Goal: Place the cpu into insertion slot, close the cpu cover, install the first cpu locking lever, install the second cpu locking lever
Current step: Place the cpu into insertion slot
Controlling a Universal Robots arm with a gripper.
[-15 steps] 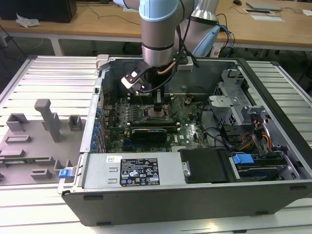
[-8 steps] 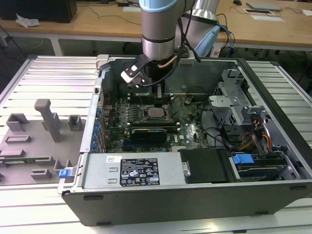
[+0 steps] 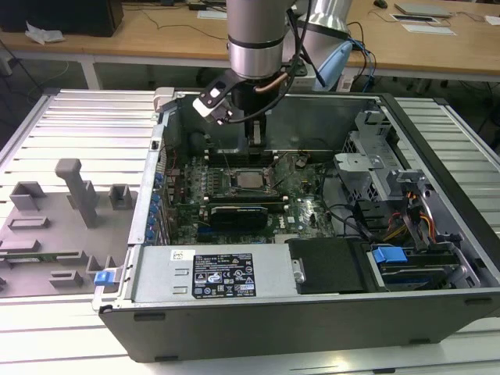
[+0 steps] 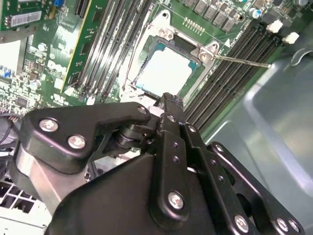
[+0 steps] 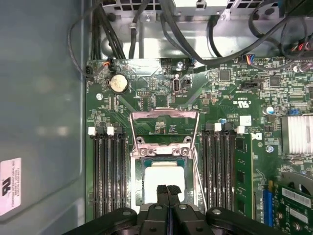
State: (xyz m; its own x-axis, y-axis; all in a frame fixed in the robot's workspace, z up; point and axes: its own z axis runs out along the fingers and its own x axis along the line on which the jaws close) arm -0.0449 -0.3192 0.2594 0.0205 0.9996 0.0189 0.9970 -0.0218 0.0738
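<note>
Hand (image 5: 167,190) is recorded with its fingers drawn together and nothing held between them. The tips are poised directly above the cpu (image 5: 164,177); contact with the metal top cannot be determined. The cpu is seen lying flat and square inside the insertion slot (image 5: 162,162) beneath the hand, so placement is judged complete. Just beyond the tips, the cpu cover (image 5: 164,116) lies folded back on its hinge, with green board visible through its window. It is judged to be open so that the chip could be lowered in, and closing is not yet done. To one side of the hand a thin locking lever (image 4: 239,59) is seen angled out over the memory slots (image 4: 234,85), apparently unhooked, which fits the open cover. The closed, empty fingers are judged better suited to pushing than to gripping. In the exterior view the arm (image 3: 254,39) is held nearly vertical, descending from above into the open computer case (image 3: 312,332) on the tabletop (image 3: 70,117), with the hand pointed down at the board.
</note>
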